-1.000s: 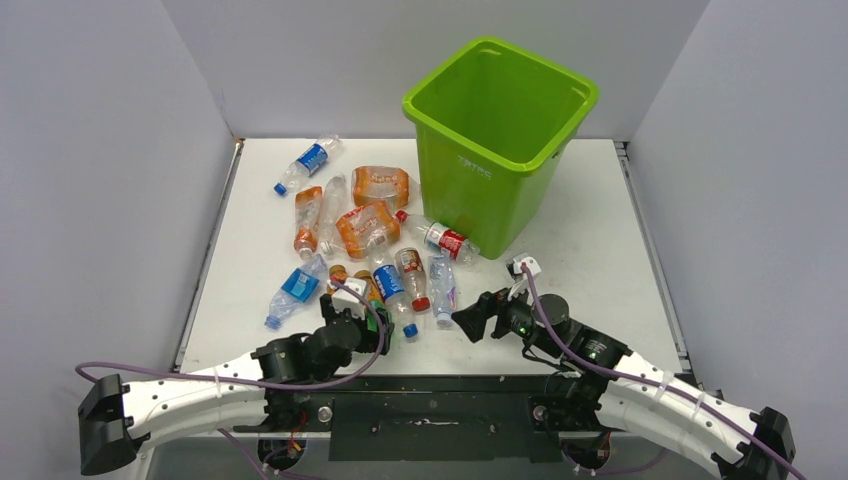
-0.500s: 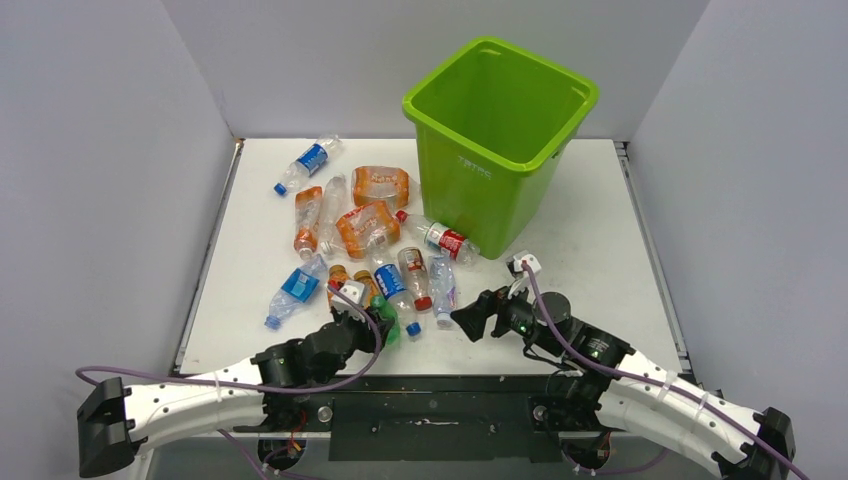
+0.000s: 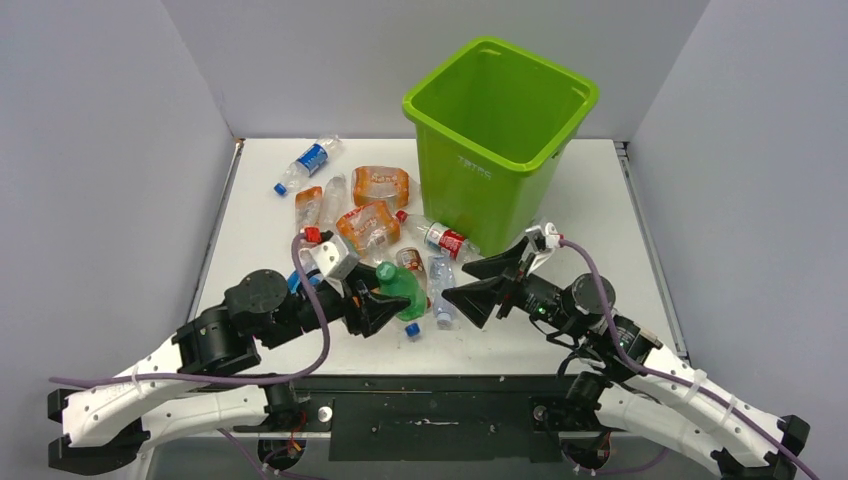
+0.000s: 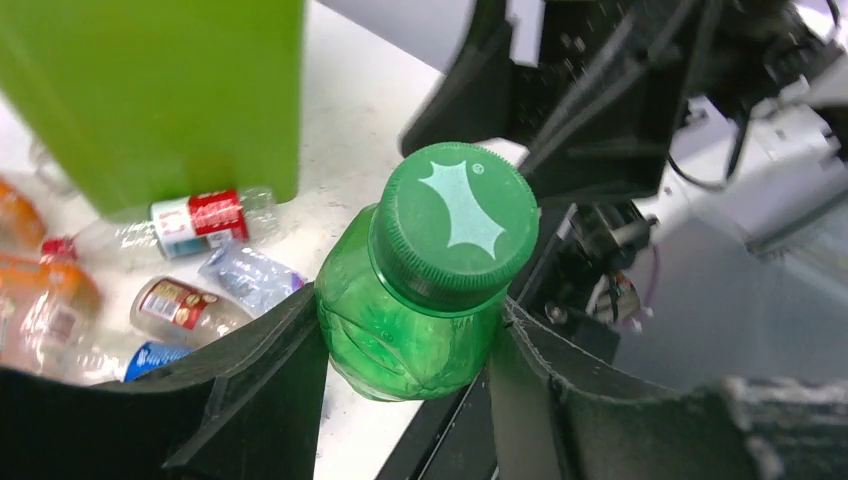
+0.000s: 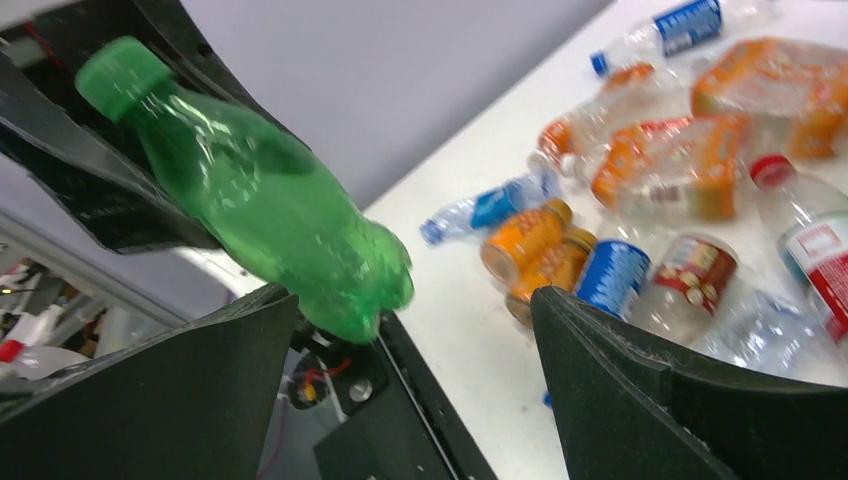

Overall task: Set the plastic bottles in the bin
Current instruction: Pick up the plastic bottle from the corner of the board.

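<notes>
Green bottle (image 4: 420,300) in left tool (image 4: 410,375), long axis tilted, cap uppermost.

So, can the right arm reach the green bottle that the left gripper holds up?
Probably yes: the right gripper is open and faces the green bottle, with nothing between them.

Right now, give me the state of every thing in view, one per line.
Left gripper: shut on the small green plastic bottle.
Small green plastic bottle: capped, held above the white table.
Right gripper: open, empty, facing the green bottle.
Tall lime-green plastic bin: upright, no bottles visible inside.
Crushed clear plastic bottles: lying on the table, left of the bin.
</notes>
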Action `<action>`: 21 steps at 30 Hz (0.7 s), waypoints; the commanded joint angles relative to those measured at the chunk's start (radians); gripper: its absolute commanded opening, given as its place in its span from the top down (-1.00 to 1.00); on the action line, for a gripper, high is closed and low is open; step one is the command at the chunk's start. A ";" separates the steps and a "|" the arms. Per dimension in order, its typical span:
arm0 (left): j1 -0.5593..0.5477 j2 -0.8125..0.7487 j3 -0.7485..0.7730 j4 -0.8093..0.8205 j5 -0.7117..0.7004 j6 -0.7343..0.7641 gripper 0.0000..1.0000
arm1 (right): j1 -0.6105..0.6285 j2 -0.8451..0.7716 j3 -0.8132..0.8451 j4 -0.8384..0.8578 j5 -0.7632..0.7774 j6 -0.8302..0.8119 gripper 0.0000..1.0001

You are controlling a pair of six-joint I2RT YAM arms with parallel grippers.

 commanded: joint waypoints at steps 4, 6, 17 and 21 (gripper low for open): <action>0.046 0.119 0.074 -0.138 0.435 0.265 1.00 | 0.008 0.065 0.179 0.140 -0.128 0.029 -0.79; 0.084 0.137 0.049 -0.092 0.536 0.278 1.00 | 0.010 0.100 0.241 0.058 -0.132 -0.010 -0.79; 0.359 0.224 -0.110 0.246 1.000 0.113 1.00 | 0.012 0.222 0.497 -0.399 -0.092 -0.149 -0.85; 0.411 0.240 -0.159 0.356 1.044 0.005 1.00 | 0.020 0.229 0.484 -0.420 -0.072 -0.151 -0.91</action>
